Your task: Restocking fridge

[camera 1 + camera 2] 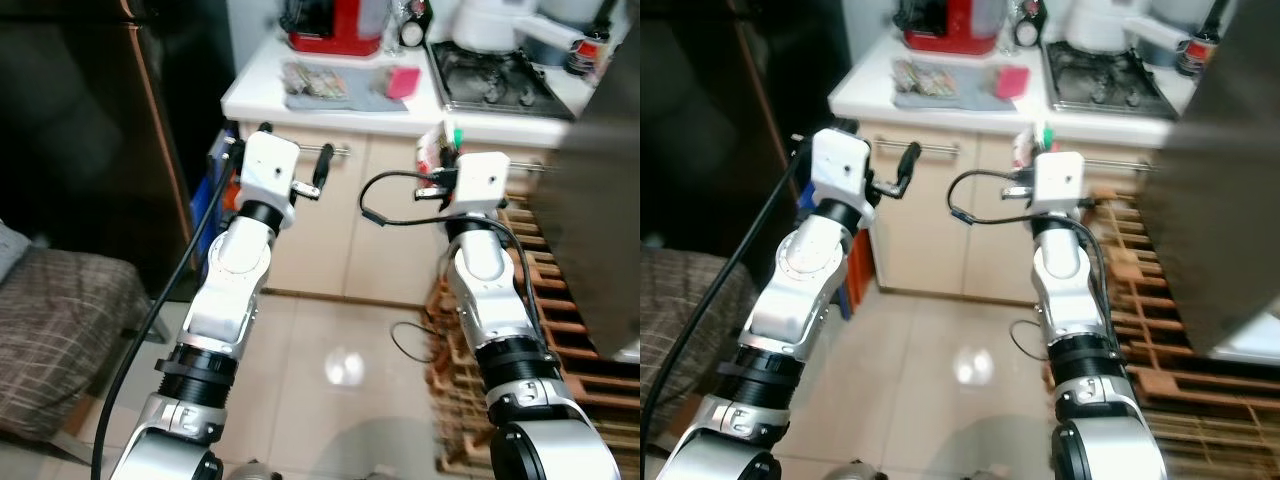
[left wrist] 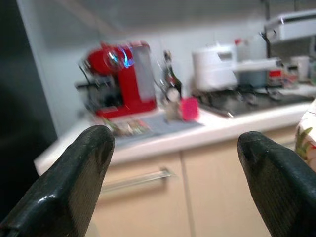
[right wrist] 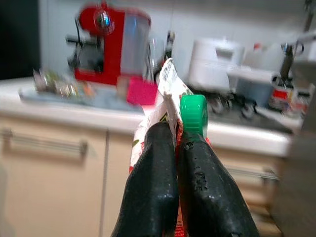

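Carton in my right fingers, facing the table.

My right gripper [image 3: 177,148] is pinched tight on a carton [image 3: 170,94] with a green cap [image 3: 193,114], held upright, its long axis standing up past my fingertips, just short of the table [image 1: 330,102] edge. My left gripper [image 2: 177,163] is spread wide and holds nothing, well above the cabinet handle [image 2: 136,180] below that table. The red machine [image 1: 335,25] sits at the table's back. I judge the right arm carries this job; the fridge's whereabouts I cannot tell.

White kitchen counter [image 1: 262,88] ahead of both grippers. Red coffee machine [image 1: 335,27], pink cup [image 1: 403,81], gas hob [image 1: 497,78] on top.
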{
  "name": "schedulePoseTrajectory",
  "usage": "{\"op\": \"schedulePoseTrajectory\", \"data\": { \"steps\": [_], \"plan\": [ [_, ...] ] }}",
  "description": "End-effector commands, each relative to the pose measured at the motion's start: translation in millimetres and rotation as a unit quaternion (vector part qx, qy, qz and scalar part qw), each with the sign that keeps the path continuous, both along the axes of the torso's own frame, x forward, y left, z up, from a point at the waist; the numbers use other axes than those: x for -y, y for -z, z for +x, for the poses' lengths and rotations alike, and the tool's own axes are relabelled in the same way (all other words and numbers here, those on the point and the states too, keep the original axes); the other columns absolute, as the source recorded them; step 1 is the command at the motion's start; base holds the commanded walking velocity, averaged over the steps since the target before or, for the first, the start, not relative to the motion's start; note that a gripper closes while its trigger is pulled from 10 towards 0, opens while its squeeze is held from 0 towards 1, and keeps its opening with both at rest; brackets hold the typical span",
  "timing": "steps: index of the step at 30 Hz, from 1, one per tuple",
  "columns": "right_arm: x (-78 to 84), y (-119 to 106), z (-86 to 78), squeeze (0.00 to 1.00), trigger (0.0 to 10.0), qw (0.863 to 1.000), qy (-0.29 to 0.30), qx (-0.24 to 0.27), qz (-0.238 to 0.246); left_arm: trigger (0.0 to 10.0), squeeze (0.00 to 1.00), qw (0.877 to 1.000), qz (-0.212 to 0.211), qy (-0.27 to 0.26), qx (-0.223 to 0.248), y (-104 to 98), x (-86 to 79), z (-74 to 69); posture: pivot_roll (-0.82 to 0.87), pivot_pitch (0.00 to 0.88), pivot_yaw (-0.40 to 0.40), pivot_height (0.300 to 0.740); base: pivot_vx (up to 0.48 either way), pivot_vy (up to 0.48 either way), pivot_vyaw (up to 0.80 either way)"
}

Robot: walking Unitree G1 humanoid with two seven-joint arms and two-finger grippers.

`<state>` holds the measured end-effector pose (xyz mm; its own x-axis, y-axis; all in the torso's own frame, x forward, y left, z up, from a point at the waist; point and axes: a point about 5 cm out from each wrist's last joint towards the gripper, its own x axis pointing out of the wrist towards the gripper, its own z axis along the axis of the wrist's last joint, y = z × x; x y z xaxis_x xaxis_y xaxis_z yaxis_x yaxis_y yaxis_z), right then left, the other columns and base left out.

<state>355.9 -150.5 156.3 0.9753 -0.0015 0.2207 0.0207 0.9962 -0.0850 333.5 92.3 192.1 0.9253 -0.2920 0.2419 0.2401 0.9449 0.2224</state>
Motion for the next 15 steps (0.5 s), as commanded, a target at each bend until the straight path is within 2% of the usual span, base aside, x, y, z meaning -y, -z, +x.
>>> {"op": "schedulePoseTrajectory", "data": {
  "steps": [1, 10, 15],
  "plan": [
    [-2.4, -9.5, 0.0, 0.0, 0.0, 1.0, -0.01, 0.017, -0.001, 10.0, 0.0, 1.0, -0.004, 0.007, 0.011, -6.1, 1.7, 0.2, 0.01, 0.0, 0.001, 0.74, 0.0, -0.48, 0.0],
    [5.5, -9.7, -0.6, 0.0, 0.0, 1.0, -0.01, 0.013, -0.015, 10.0, 0.0, 1.0, -0.016, 0.009, 0.009, -6.0, 3.8, 0.3, -0.01, 0.0, -0.004, 0.74, 0.0, -0.45, 0.0],
    [12.0, -6.3, -2.5, 0.0, 0.0, 1.0, -0.003, 0.007, -0.022, 10.0, 0.0, 1.0, -0.026, 0.008, 0.003, -0.6, 6.2, 2.5, -0.02, 0.0, -0.03, 0.74, 0.0, 0.0, 0.0]
  ]
}}
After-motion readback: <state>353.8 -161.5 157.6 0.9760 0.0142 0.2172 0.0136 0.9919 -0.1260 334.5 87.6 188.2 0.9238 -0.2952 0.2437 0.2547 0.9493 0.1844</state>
